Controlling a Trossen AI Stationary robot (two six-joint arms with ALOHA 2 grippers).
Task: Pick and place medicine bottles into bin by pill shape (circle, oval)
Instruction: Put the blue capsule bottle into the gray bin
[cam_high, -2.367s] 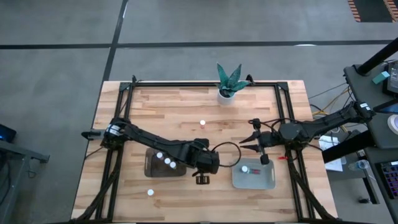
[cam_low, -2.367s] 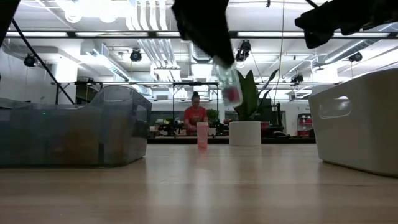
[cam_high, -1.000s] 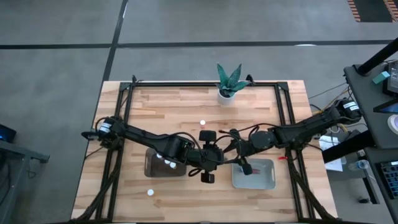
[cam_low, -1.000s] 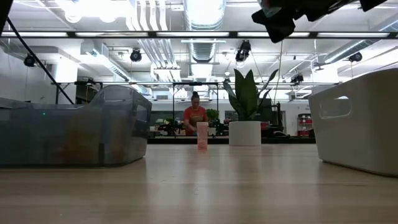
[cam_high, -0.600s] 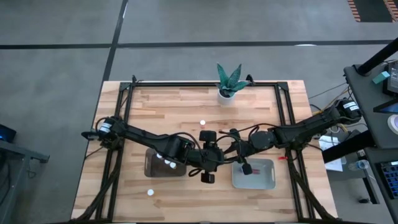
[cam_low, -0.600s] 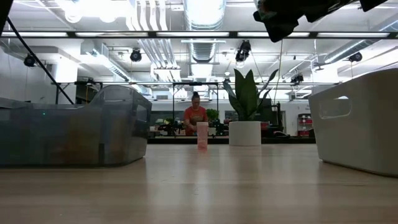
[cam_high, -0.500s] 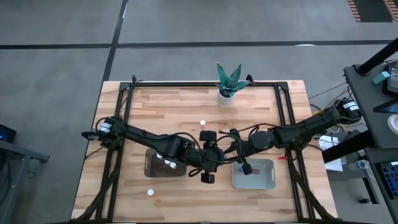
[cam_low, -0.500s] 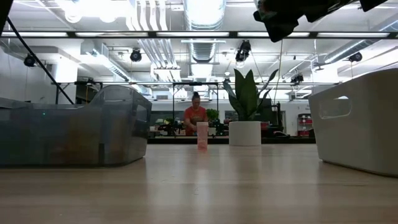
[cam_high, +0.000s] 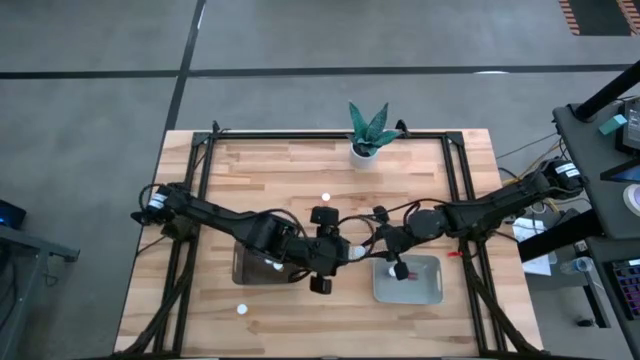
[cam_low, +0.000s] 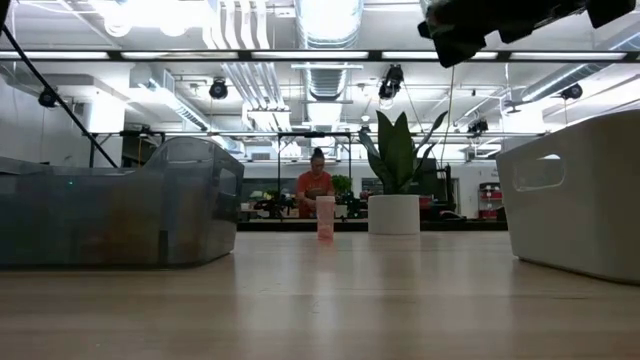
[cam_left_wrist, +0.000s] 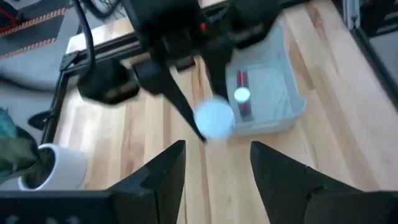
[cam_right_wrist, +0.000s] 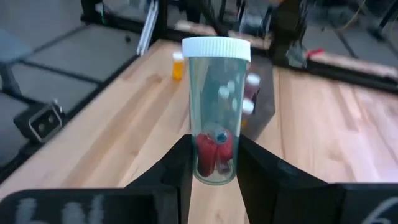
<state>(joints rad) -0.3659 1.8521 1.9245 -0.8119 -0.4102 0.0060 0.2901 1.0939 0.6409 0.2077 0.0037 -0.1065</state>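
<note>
Clear cylindrical white-capped medicine bottle (cam_right_wrist: 214, 112) sits clamped upright in the right end effector (cam_right_wrist: 214, 163); left end effector (cam_left_wrist: 214, 165), fingers apart, should retreat, avoiding a knock.

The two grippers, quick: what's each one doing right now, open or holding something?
Left gripper: open, holding nothing.
Right gripper: shut on a medicine bottle with a white cap.
</note>
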